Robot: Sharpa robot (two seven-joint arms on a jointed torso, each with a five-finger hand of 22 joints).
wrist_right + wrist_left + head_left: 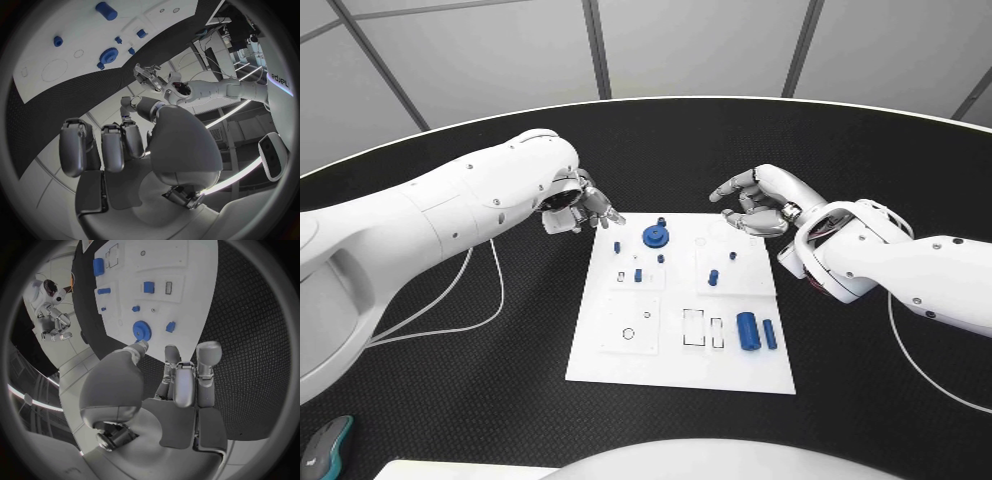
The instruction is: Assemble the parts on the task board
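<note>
Fingers of left hand (589, 208) and right hand (759, 205) loosely curled, empty, beside task board (678, 362), no legible writing

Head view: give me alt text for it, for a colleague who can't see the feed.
A white task board lies mid-table with small blue parts on it, including a gear near its far edge and two cylinders on its right side. The left hand and right hand hover beyond the far corners, holding nothing.

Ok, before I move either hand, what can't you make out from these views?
- Left hand, head view: the arm covers the palm, so contact with the board is unclear.
- Gear, left wrist view: the thumb tip overlaps its edge; touching or not, unclear.
- Small parts near the gear, head view: too small to tell seated from loose.
- Right hand: fingers curled, apparently empty; inside hidden.
</note>
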